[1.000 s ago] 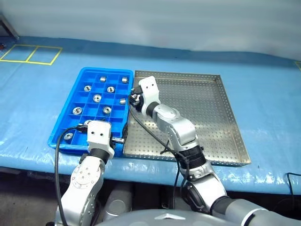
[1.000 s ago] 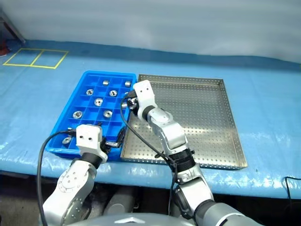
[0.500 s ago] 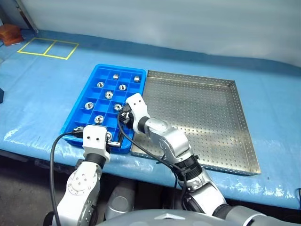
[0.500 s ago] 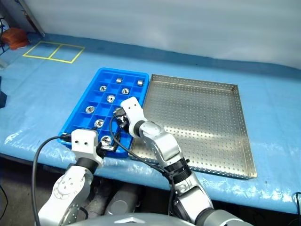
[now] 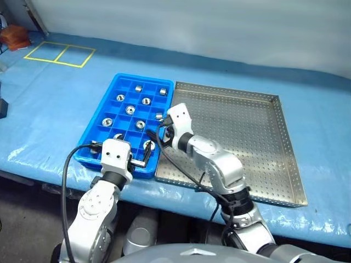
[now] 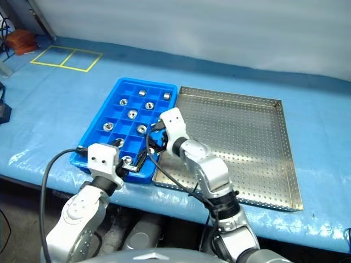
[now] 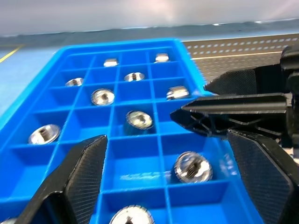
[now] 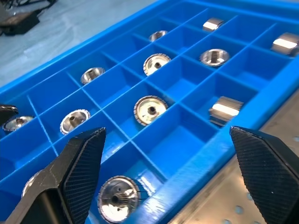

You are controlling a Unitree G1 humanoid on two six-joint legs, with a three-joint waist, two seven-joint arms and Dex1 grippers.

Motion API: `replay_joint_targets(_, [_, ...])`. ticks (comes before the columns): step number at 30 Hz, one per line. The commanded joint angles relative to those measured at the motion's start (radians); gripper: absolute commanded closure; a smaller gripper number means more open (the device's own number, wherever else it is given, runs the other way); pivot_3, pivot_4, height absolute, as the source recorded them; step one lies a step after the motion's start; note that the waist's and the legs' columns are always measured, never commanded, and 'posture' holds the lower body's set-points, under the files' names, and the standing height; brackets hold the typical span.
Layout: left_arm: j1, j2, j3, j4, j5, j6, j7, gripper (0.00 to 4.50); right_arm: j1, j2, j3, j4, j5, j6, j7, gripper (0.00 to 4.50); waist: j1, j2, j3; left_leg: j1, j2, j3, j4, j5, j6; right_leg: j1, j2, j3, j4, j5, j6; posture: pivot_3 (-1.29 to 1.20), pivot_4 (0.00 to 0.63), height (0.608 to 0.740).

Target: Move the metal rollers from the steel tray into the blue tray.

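Note:
The blue tray (image 5: 97,121) lies left of the steel tray (image 5: 247,142), touching it. Several metal rollers rest in its compartments, among them one in the right column, second compartment from the near edge. My right gripper (image 8: 167,132) hangs open over that column, just above this roller (image 8: 117,198), with nothing between its fingers. It reaches in from the steel tray side (image 6: 153,145). My left gripper (image 7: 166,140) is open at the blue tray's near edge and holds nothing. The right gripper's black fingers (image 7: 233,112) cross the left wrist view above the same roller (image 7: 192,167).
Both trays sit on a table covered with blue sheeting (image 5: 49,109). Yellow taped squares (image 5: 57,53) mark its far left. An orange-brown object (image 5: 12,37) lies at the far left corner, a dark one (image 5: 3,107) at the left edge.
My right gripper was shut over the blue tray and has opened; a roller now lies in the right column's second compartment from the near edge, under it. The hand drew back slightly. The camera view shifted.

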Motion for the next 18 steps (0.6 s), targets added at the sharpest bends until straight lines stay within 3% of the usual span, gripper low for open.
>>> replay_joint_targets(1, [-0.063,0.021,0.007,0.029,-0.024,0.003,-0.049,0.00,0.029,-0.033,-0.086,-0.136,0.043,0.032,-0.010,0.01,-0.028,0.000,0.000,0.000,0.000,0.000,0.000,0.000,0.000,0.000,0.000,0.000,0.000,0.000,0.000,0.18,0.150,0.740])
replay_joint_targets(11, [-0.263,0.066,0.010,0.200,-0.055,-0.021,-0.151,0.00,0.227,-0.253,-0.153,-0.328,0.031,0.039,-0.014,0.01,-0.181,0.000,0.000,0.003,0.000,0.002,0.000,0.000,0.001,0.001,0.001,0.004,0.001,0.003,-0.004,0.06,0.150,0.740])
replay_joint_targets(13, [-0.293,0.064,0.014,0.232,-0.063,-0.023,-0.165,0.00,0.276,-0.317,-0.130,-0.362,0.010,0.022,0.001,0.01,-0.193,0.000,0.000,0.003,0.001,0.003,0.000,0.000,0.001,0.001,0.002,0.005,0.002,0.003,-0.004,0.06,0.150,0.740])
replay_joint_targets(18, [-0.327,0.068,0.010,0.286,-0.057,-0.023,-0.187,0.00,0.358,-0.355,-0.145,-0.415,0.037,-0.005,0.017,0.01,-0.206,0.000,0.000,0.004,0.001,0.004,0.001,0.000,0.001,0.001,0.002,0.006,0.002,0.002,-0.002,0.05,0.150,0.740])
